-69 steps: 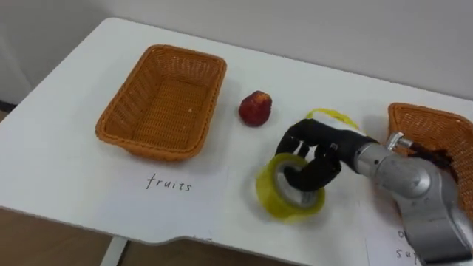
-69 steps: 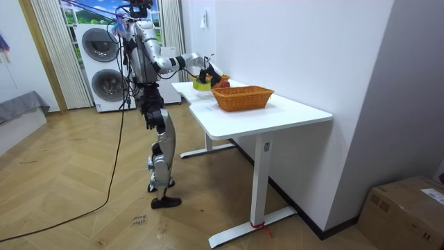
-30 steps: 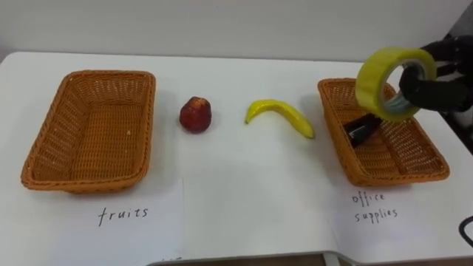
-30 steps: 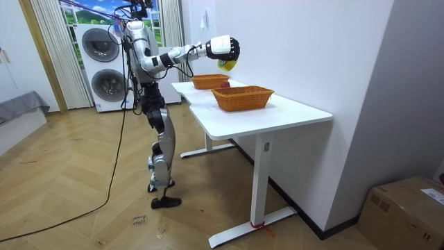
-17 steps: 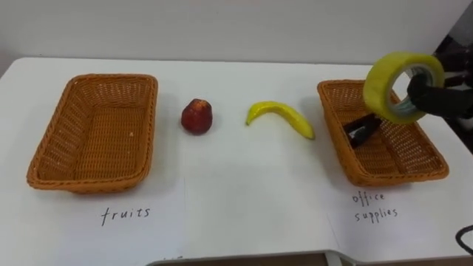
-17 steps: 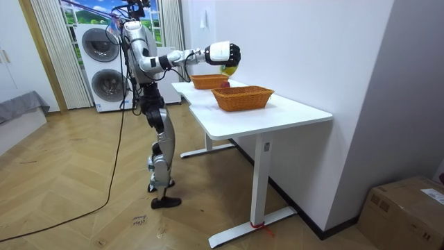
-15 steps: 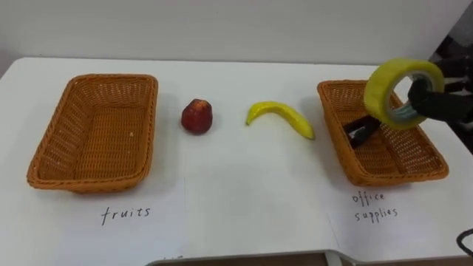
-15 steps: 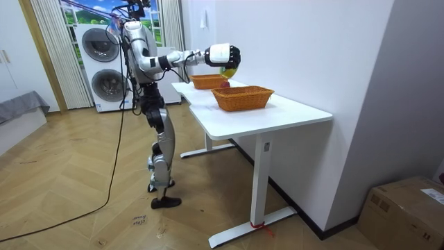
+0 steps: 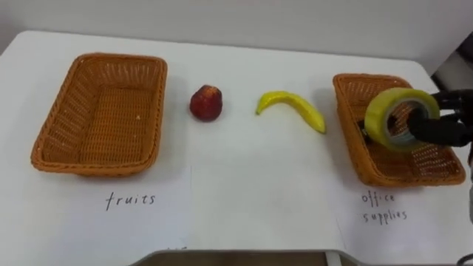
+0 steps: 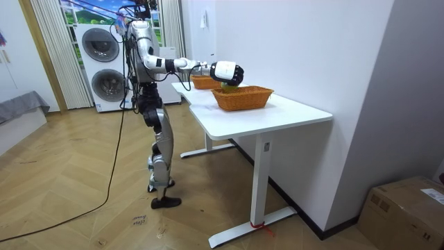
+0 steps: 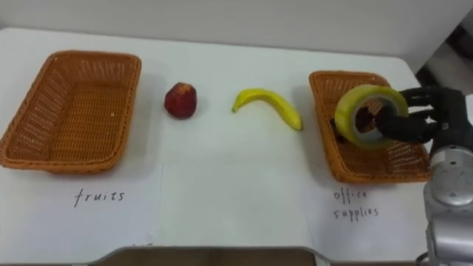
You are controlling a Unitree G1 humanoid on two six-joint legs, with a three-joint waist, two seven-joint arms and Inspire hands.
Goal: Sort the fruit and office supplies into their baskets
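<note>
White tabletop [image 9: 244, 166], seen from my head. The left basket [image 9: 52, 159], orange wicker and rectangular, lay at 9 o'clock. The right basket [image 9: 349, 140], of the same weave, lay at 3 o'clock. A handwritten label [image 9: 131, 199] sat at 6 o'clock of each.

My right hand [image 11: 432, 111] came in from 3 o'clock. Its dark fingers [image 9: 443, 133] were hooked through the opening of the tape roll [image 9: 375, 117] and curled round the band, so the roll hung on them over the right basket. The fingertips were partly hidden behind the band. From the eye views I could not tell whether the roll touched the basket's floor. The room view showed the hand [image 10: 227, 73] raised above the nearer basket.

The roll was a wide yellow ring with a glossy band, held on edge with its opening turned toward my head. It covered the middle of the basket. A dark object [image 11: 339, 133] peeped out at the roll's 9 o'clock; the rest was hidden and its kind could not be made out.

Between the baskets, a red fruit [image 9: 206, 102] lay at 11 o'clock of the table's middle. A banana [image 9: 292, 108] lay at 1 o'clock, its far tip near the right basket's rim but apart from it.

In the room view I stood at the table's side with the right arm stretched out, two washing machines [image 10: 104, 62] behind me.
</note>
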